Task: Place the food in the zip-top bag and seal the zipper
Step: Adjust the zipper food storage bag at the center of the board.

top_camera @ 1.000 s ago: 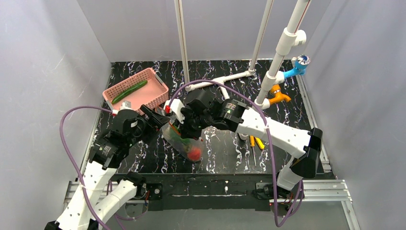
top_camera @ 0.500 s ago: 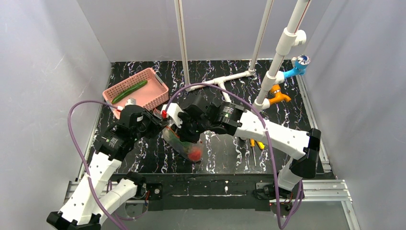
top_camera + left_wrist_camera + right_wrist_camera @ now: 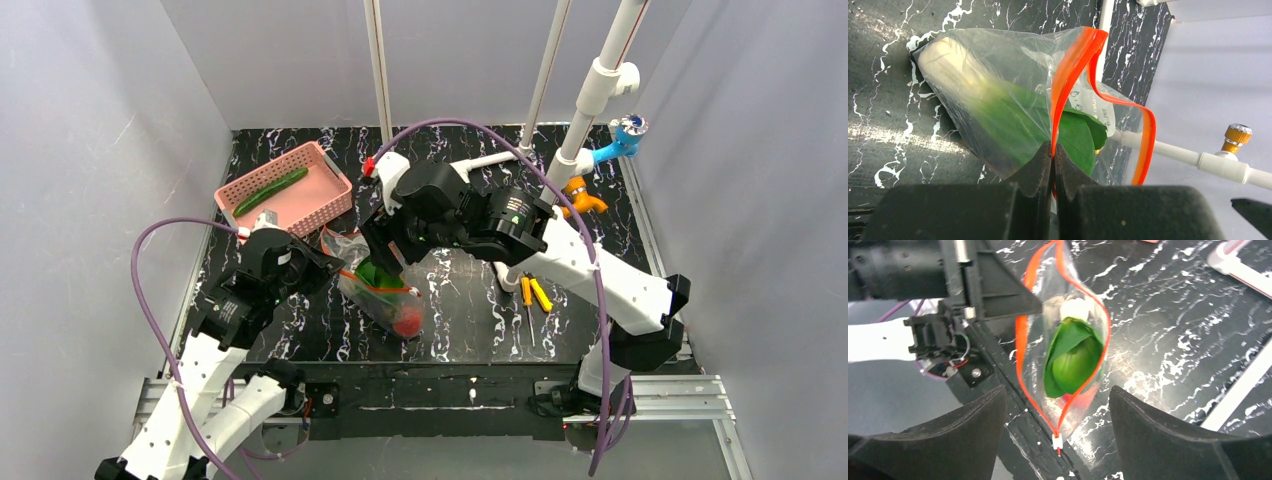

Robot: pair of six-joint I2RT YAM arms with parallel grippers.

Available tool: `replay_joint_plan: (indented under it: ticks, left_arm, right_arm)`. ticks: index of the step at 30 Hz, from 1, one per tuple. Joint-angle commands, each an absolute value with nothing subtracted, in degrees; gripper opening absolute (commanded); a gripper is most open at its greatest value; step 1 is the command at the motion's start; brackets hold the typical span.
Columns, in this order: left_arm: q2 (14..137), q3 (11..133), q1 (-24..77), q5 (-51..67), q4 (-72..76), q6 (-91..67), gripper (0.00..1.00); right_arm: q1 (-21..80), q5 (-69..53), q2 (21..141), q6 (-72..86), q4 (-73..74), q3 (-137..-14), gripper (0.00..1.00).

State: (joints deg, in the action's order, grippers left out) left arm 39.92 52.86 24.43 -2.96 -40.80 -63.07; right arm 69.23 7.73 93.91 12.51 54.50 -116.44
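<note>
The zip-top bag (image 3: 378,298) lies on the black table with its mouth lifted and spread open. Inside it are a white-stemmed bok choy (image 3: 998,100) and a red tomato (image 3: 405,322). My left gripper (image 3: 1053,150) is shut on the red-orange zipper (image 3: 1073,65), pinching one lip of the mouth. My right gripper (image 3: 1058,435) hangs open above the bag, holding nothing, and its view looks down into the mouth at green leaves (image 3: 1073,360). The zipper's white slider (image 3: 1057,441) sits at the end of the strip. A green cucumber (image 3: 270,191) lies in the pink basket (image 3: 305,200).
Yellow-handled tools (image 3: 535,293) lie right of the bag, under the right arm. White pipes (image 3: 480,160) with a blue valve (image 3: 625,135) and an orange valve (image 3: 580,195) stand at the back right. The basket is at the back left.
My left gripper has shut on the zipper strip. My right gripper has opened, let go of the bag and risen away toward the back.
</note>
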Motion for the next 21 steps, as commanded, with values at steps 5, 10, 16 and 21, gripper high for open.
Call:
replay_joint_plan:
  ticks: [5,10,16,21]
  left_arm:
    - [39.1,52.9,24.2,-3.2,-41.2,-63.9,0.0]
    - [39.4,52.6,24.2,-2.8,-41.0,-64.3,0.0]
    - [39.3,52.8,24.2,-2.8,-41.1,-64.4,0.0]
    - [39.4,53.6,24.2,-3.6,-42.3,-63.7,0.04]
  right_arm:
    - [65.6,19.3,99.6,21.1,61.2,-123.7,0.82]
    - [65.3,15.5,103.6,20.5,61.2,-124.8,0.76]
    - [65.3,16.4,105.2,18.2,59.5,-121.7,0.57]
    - [65.3,16.5,104.1,15.8,56.7,-117.4,0.43]
